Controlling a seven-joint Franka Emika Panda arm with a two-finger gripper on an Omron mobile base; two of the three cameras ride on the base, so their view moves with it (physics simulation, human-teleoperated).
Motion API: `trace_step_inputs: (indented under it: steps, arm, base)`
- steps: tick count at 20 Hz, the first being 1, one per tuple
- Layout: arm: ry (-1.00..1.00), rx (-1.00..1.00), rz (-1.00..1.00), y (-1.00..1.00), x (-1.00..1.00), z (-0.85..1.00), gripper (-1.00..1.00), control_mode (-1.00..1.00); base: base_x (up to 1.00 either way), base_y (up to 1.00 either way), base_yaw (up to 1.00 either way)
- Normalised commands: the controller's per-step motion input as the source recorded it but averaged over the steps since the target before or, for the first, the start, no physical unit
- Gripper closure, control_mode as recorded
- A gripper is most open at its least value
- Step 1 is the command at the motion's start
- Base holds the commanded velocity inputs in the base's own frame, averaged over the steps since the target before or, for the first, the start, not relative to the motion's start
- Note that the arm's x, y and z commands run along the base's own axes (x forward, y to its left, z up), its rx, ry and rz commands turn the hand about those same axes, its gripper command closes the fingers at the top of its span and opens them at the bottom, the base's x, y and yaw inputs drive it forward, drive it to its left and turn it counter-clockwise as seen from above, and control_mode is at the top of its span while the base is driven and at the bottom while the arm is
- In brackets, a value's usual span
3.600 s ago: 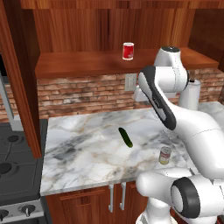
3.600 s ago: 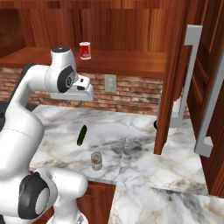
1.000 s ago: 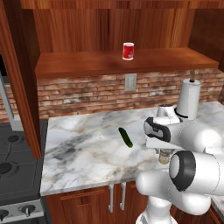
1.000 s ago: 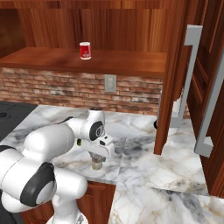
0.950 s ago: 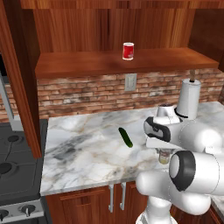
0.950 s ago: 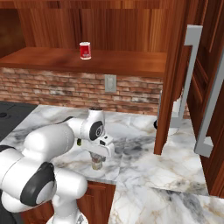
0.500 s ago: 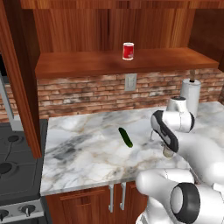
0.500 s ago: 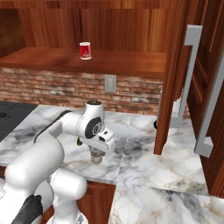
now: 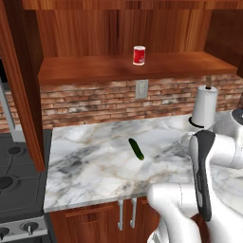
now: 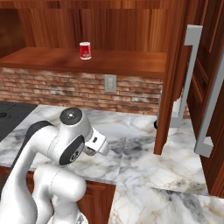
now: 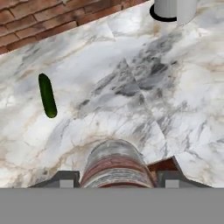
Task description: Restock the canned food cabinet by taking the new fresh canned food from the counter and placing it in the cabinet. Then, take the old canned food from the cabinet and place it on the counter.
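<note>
In the hand view the new fresh canned food [image 11: 114,166], a small tin with a silver rim and a reddish band, sits between my two dark fingertips [image 11: 61,178]. My gripper [image 11: 116,180] is shut on it, over the white marble counter [image 11: 131,78]. The old canned food [image 9: 139,55] [image 10: 85,50], bright red, stands upright on the plank shelf of the reddish-brown cabinet [image 9: 85,71] [image 10: 43,57], above the counter [image 9: 95,161] [image 10: 135,144]. In both base views my own white arm hides the held can.
A dark green cucumber [image 9: 136,148] [image 11: 47,95] lies on the counter left of the hand. A paper towel roll [image 9: 204,107] [image 11: 173,8] stands at the back right. A black stove [image 9: 14,190] borders the counter's left; a tall open door [image 10: 192,87] stands on the right.
The jaws have closed onto the can. The arm's upper links have swung forward and the spot where the can stood is now bare in the base views.
</note>
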Motion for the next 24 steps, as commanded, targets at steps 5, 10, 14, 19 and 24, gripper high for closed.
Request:
trace_step_inputs:
  steps: [5, 10, 14, 19, 24]
  arm:
    - [-0.31, -0.08, 0.0, 0.0, -0.57, 1.0, 1.0, -1.0]
    - [-0.23, -0.06, 0.07, 0.0, -0.25, 1.0, 1.0, -1.0]
    - [-0.14, -0.03, 0.06, 0.0, 0.0, 1.0, 1.0, -1.0]
    - [-0.02, 0.0, 0.01, -0.09, 0.26, 1.0, 1.0, -1.0]
    - [0.12, 0.01, 0.0, -0.17, 0.89, 1.0, 1.0, -1.0]
  base:
    - [0.0, 0.0, 0.0]
    - [0.0, 0.0, 0.0]
    - [0.0, 0.0, 0.0]
    - [0.0, 0.0, 0.0]
    - [0.0, 0.0, 0.0]
